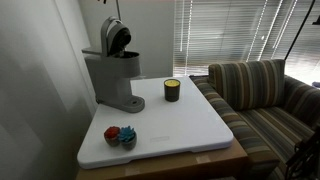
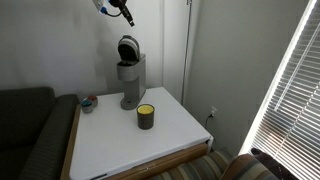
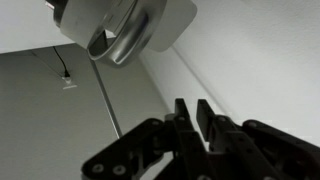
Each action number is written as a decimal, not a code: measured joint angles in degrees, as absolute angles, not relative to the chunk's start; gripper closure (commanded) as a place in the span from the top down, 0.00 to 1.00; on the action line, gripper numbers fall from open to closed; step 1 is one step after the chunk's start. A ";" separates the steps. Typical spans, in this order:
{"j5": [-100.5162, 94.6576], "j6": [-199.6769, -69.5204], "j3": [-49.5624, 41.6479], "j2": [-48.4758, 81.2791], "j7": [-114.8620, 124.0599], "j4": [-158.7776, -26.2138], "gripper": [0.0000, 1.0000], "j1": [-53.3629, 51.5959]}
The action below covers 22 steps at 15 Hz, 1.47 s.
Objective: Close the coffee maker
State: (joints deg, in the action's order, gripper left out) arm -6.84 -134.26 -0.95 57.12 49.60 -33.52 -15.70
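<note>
The grey coffee maker point(image 1: 112, 78) stands at the back of the white table by the wall, and shows in both exterior views point(image 2: 130, 78). Its dark rounded lid point(image 1: 117, 38) is tilted up and open point(image 2: 128, 48). My gripper point(image 2: 127, 14) hangs high above the machine, apart from it. In the wrist view my fingers point(image 3: 193, 108) are nearly together with nothing between them, and the coffee maker point(image 3: 125, 30) shows large at the top of the frame.
A small dark jar with a yellow top point(image 1: 172, 90) stands on the white table point(image 1: 185, 125) next to the machine point(image 2: 146, 116). Two small pots with red and blue things point(image 1: 120, 136) sit near one edge. A striped couch point(image 1: 262, 95) adjoins the table.
</note>
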 measured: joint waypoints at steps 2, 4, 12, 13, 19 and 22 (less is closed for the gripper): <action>-6.94 -132.24 -1.07 58.03 52.99 -32.89 0.00 -15.98; -7.05 -128.71 -1.34 58.27 56.42 -32.83 0.00 -16.20; -7.09 -115.93 -1.89 58.28 65.55 -31.66 0.00 -16.64; -7.09 -114.85 -1.89 58.28 66.14 -31.55 0.00 -16.65; -7.03 -106.93 -1.81 58.45 67.20 -31.52 0.00 -17.16; -7.03 -103.57 -1.73 58.84 67.20 -31.53 0.00 -17.37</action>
State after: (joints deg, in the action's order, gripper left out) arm -7.03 -103.57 -1.73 58.84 67.20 -31.53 -17.37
